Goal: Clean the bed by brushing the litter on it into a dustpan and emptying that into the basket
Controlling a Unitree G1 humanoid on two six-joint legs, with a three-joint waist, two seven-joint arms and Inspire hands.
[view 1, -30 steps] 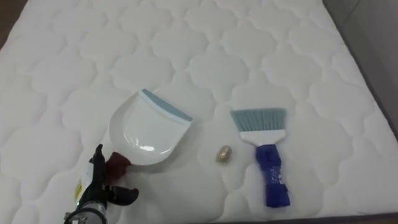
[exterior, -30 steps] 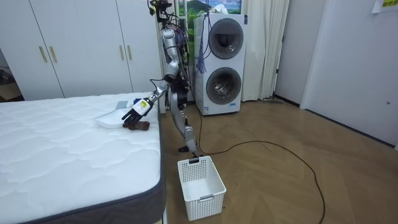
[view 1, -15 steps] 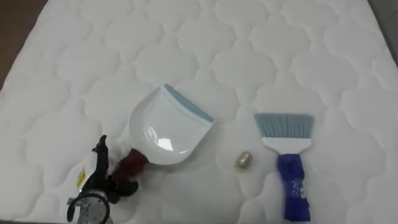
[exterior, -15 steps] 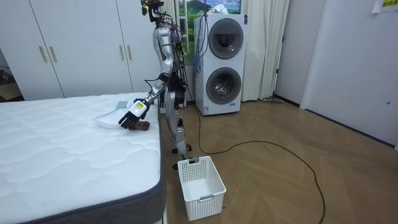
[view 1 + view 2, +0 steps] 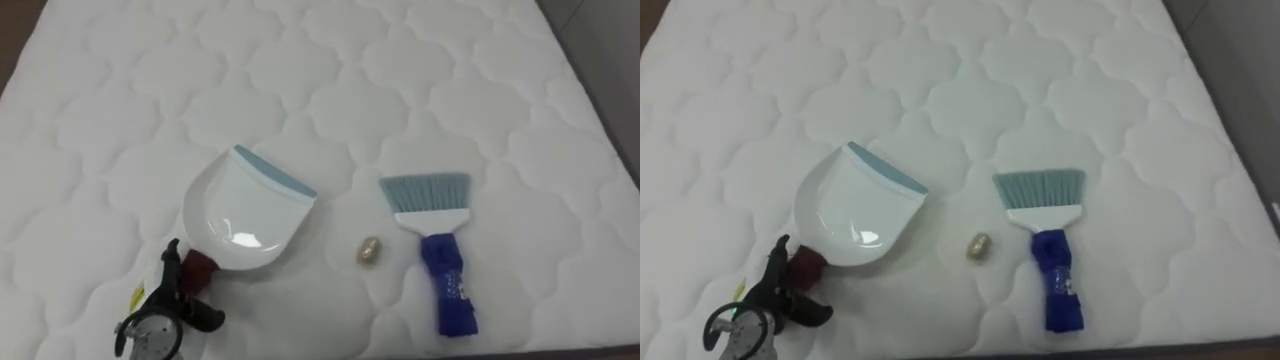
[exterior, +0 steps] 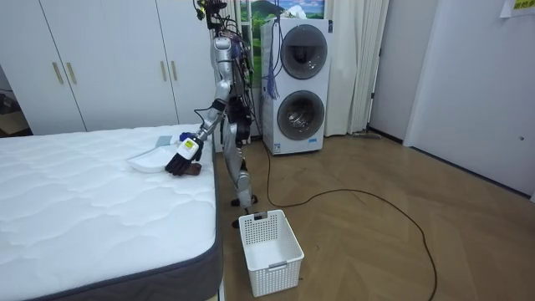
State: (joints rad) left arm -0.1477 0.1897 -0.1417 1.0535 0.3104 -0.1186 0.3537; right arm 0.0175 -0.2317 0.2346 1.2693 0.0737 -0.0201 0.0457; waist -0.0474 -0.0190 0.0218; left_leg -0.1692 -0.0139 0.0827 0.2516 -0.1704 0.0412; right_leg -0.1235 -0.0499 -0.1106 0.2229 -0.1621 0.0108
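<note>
Left eye view: left robot hand [image 5: 172, 298] spread loose at the dustpan [image 5: 240, 215] handle; crumb [image 5: 369, 249] and brush [image 5: 435, 245] right of the dustpan, on the bed [image 5: 400, 80].

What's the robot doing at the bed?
The robot stands beside the bed with its open left hand just short of the dark red handle of a white dustpan on the mattress. It isn't holding it yet. A blue-handled brush lies untouched to the dustpan's right, with a small brownish crumb between them.

Silver-grey limbs; dark wiring at the head; left hand [image 5: 166, 298] black, yellow-marked wrist.
</note>
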